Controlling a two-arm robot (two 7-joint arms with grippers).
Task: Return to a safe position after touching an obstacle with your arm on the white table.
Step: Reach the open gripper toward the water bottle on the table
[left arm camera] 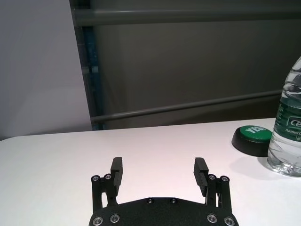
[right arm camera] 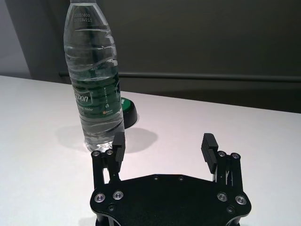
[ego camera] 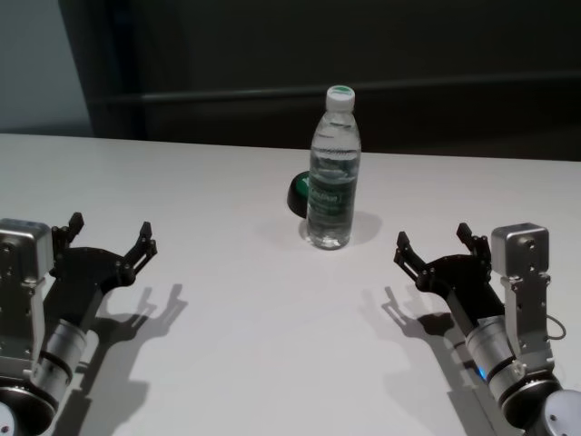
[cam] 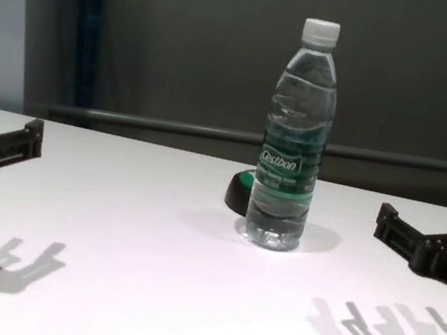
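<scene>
Both of our arms sit low over the white surface (ego camera: 227, 363), well apart from the bottle (ego camera: 333, 173), which stands upright near the middle with its white cap on and a small black-and-green dome (ego camera: 298, 193) just behind it at about ten o'clock. From the bottle, our left pincer (ego camera: 111, 238) lies at roughly eight o'clock and our right pincer (ego camera: 436, 243) at roughly four o'clock. Each pincer has its fingers spread apart and holds nothing.

We judge the step in hand to be the retreat itself, and it looks nearly settled, since neither arm touches the bottle. To finish it well, we should draw each arm toward six o'clock, straight back to our body, rather than sweeping sideways. The right pincer is the nearer of the two: in the right wrist view the bottle (right arm camera: 96, 80) stands close ahead of one fingertip (right arm camera: 118, 143), so any drift toward ten o'clock could tip it. We should keep the fingers clear of the surface as we go, move slowly, and leave them parted, for closing them serves nothing here
</scene>
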